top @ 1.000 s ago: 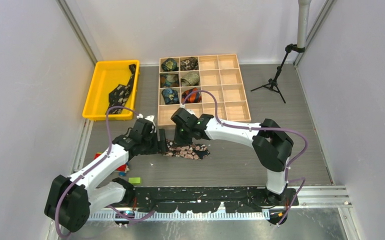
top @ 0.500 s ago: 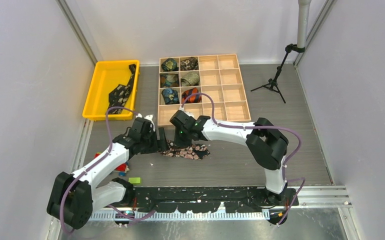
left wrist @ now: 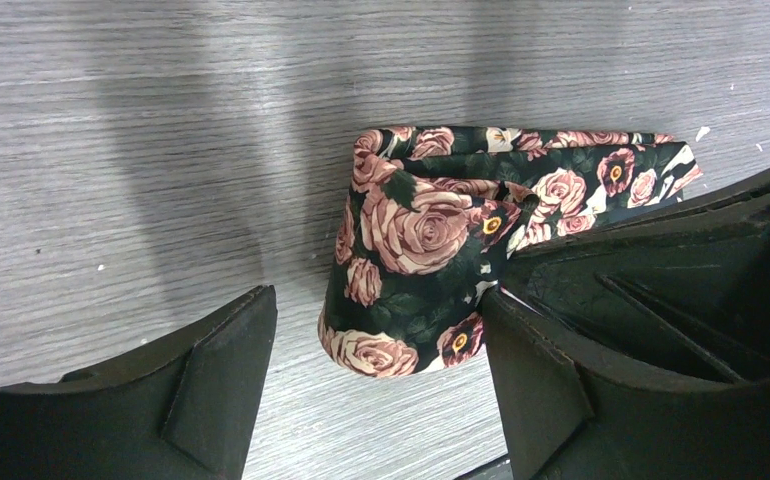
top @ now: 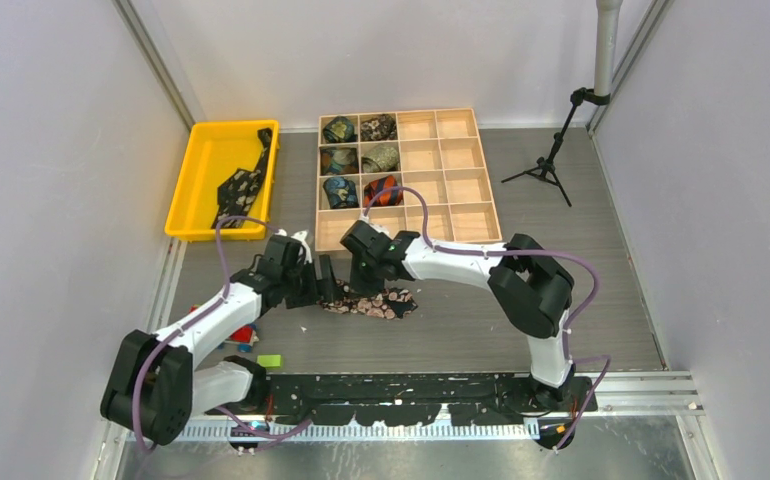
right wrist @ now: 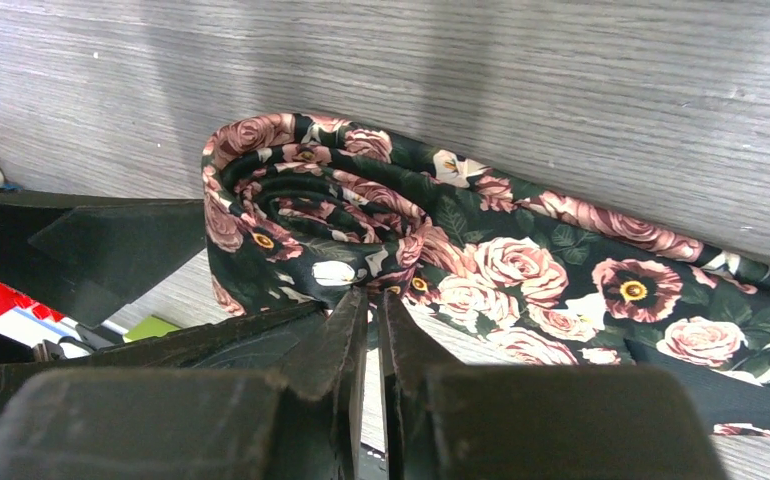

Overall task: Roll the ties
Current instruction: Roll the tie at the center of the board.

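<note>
Jaws of the left gripper point(left wrist: 376, 320) stand wide apart, straddling the coiled end of the floral tie point(left wrist: 411, 235); the coil touches its right finger. Right gripper point(right wrist: 371, 300) jaws are drawn to a thin slit, tips against the coil's outer wrap; cannot tell whether cloth is pinched. Tie's unrolled length lies flat on the grey table point(left wrist: 111, 150).

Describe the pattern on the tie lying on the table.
The tie has pink roses on dark green; clearest from the left wrist.
</note>
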Motion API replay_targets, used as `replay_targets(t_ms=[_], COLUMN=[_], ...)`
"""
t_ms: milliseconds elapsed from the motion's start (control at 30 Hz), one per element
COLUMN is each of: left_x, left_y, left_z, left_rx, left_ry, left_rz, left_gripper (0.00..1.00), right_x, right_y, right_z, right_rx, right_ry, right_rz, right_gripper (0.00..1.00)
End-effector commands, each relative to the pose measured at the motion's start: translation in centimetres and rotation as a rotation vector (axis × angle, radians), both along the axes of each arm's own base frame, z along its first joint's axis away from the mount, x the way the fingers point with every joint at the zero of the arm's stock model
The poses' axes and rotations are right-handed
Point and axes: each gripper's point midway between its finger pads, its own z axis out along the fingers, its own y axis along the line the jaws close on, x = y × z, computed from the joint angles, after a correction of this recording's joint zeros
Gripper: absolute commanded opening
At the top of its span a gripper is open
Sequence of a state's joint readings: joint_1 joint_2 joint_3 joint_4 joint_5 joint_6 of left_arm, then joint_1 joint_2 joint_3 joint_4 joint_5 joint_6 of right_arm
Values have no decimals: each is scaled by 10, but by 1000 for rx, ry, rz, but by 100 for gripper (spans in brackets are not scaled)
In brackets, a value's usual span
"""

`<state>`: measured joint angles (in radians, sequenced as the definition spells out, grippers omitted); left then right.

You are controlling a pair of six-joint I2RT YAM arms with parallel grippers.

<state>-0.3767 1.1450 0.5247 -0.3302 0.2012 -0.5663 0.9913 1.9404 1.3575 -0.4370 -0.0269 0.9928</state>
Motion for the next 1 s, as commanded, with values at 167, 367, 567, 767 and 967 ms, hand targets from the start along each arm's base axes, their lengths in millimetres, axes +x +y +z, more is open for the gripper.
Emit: replay_targets(t_ms=[167, 367, 567, 767, 967], left_x=[3, 0, -2, -3, -9], left_y=[-19, -26, -31, -28, -30], left_z=[-1, -5, -8, -11, -11], left_rx=[-108, -151, -180, -164, -172], left_ry=[4, 38, 61, 72, 92], left_rz=[-49, -65, -65, -53, -74], left_gripper=[75, 72, 64, 54, 49], right_x=[11, 14, 15, 12, 3], right_y=[2, 2, 1, -6, -22], right_z=[-5, -6, -6, -4, -19], right_rx=[2, 2, 2, -7, -53], right_ry=[-11, -10, -9, -17, 9], right_rz=[0, -1, -3, -7, -30], right_gripper=[14, 14, 14, 14, 14])
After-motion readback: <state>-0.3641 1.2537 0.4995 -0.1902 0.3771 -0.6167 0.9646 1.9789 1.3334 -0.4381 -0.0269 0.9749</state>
